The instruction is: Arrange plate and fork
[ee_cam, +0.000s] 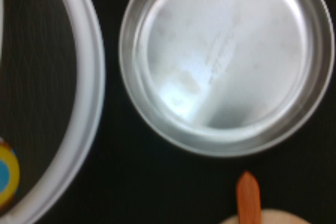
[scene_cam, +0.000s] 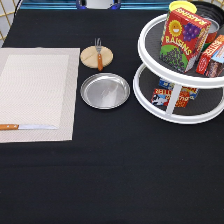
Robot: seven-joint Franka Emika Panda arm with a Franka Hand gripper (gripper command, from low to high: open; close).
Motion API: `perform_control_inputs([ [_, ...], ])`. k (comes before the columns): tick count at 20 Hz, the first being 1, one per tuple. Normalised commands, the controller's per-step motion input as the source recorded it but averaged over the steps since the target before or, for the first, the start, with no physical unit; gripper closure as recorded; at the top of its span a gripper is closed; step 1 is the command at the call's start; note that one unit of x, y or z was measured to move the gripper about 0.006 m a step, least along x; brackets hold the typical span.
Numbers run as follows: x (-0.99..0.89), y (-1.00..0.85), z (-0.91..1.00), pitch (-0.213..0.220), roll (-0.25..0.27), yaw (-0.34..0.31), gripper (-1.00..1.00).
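The round silver plate (scene_cam: 105,90) lies on the black tablecloth near the middle of the exterior view. Just above it, the fork (scene_cam: 99,55) lies on the small round wooden disc (scene_cam: 96,56), tines toward the exterior view's top. The exterior view does not show the gripper. The wrist view looks down from close by on the plate (ee_cam: 225,75), with the tip of the fork's orange handle (ee_cam: 248,200) and a sliver of the wooden disc (ee_cam: 279,218) beside it.
A beige placemat (scene_cam: 37,92) lies at the exterior view's left, with a knife (scene_cam: 25,127) on its lower edge. A white two-tier turntable rack (scene_cam: 172,107) stands at the right and holds a raisins box (scene_cam: 185,40) and other packets. Its rim (ee_cam: 82,125) shows in the wrist view.
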Motion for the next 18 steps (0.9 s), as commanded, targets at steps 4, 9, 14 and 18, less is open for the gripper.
perform_control_inputs([
  [4, 1.00, -0.03, -0.01, 0.074, 0.002, -0.014, -1.00],
  [9, 0.97, 0.11, -0.21, 0.059, -0.055, -0.033, -1.00],
  [14, 0.81, 0.09, -0.34, 0.021, -0.014, -0.006, -1.00],
  [18, 0.68, 0.04, -0.42, 0.000, 0.000, -0.021, -1.00],
])
